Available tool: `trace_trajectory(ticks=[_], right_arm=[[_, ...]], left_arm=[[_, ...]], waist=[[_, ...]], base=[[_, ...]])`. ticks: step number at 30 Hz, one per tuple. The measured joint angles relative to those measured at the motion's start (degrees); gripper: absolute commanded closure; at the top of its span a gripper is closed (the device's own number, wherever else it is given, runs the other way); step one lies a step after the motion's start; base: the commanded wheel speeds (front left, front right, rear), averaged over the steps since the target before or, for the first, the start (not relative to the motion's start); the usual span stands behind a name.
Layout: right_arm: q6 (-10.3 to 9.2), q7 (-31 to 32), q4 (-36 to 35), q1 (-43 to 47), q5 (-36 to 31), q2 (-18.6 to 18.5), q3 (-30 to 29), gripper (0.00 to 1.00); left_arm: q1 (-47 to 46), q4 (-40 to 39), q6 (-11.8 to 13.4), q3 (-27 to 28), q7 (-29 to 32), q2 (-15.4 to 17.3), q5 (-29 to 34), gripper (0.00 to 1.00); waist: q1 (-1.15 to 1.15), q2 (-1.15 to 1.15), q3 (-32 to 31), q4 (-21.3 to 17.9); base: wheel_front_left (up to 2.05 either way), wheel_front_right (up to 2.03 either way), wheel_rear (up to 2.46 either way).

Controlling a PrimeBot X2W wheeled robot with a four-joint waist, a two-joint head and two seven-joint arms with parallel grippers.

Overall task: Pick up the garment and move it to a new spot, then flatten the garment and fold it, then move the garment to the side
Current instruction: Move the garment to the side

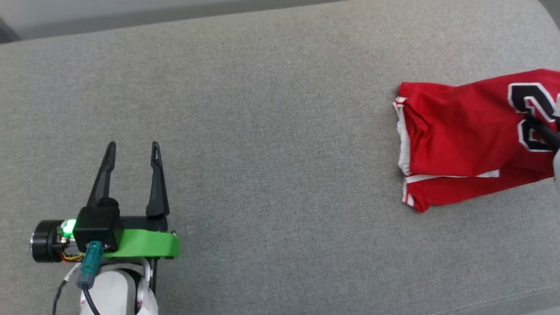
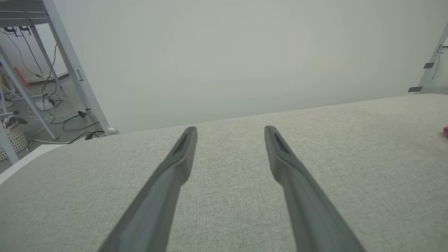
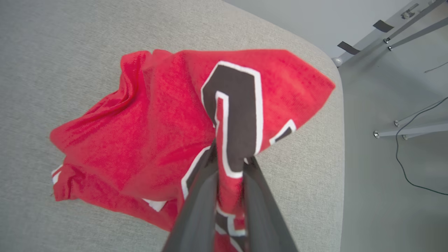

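Observation:
The garment [image 1: 463,140], a red jersey with white trim and black white-edged print, lies bunched at the far right of the grey cushion. In the right wrist view my right gripper [image 3: 229,161] is shut on a pinched fold of the garment [image 3: 147,133] at the black print, lifting that part off the cushion. A dark right finger [image 1: 547,133] crosses the print at the head view's right edge. My left gripper [image 1: 132,146] stands open at the lower left, far from the garment, over bare cushion, fingers [image 2: 182,157] apart with nothing between them.
The grey cushion [image 1: 271,131] spreads wide between the two grippers. Its right edge [image 3: 337,147] drops to floor with metal frame legs [image 3: 413,129] and a cable. Beyond the left end stand a metal frame [image 2: 70,63] and floor cables. The red jersey [image 2: 445,131] lies at the cushion's right.

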Motion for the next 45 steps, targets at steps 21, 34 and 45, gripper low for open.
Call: trace_trajectory(ticks=[21,34,45], right_arm=[[0.0,-6.5,29.4,-15.0,-11.2,-0.5,-14.4,0.82],[0.0,-21.3,32.3,-16.6,-16.0,1.9,-16.8,0.0],[-0.01,-35.8,19.5,-14.7,-25.3,10.1,-26.2,0.0]], left_arm=[[-5.6,-7.2,0.0,0.0,0.0,2.9,1.2,0.0],[-4.3,-4.6,0.6,-0.4,0.0,2.0,0.5,0.0],[-0.9,-1.4,0.8,-0.5,0.0,-0.5,-0.7,0.0]], waist=[[0.01,0.0,16.0,-1.3],[0.01,0.0,10.1,-0.4],[0.0,0.0,2.5,2.4]], base=[[0.0,0.0,0.0],[0.0,0.0,0.0],[0.0,0.0,0.0]])
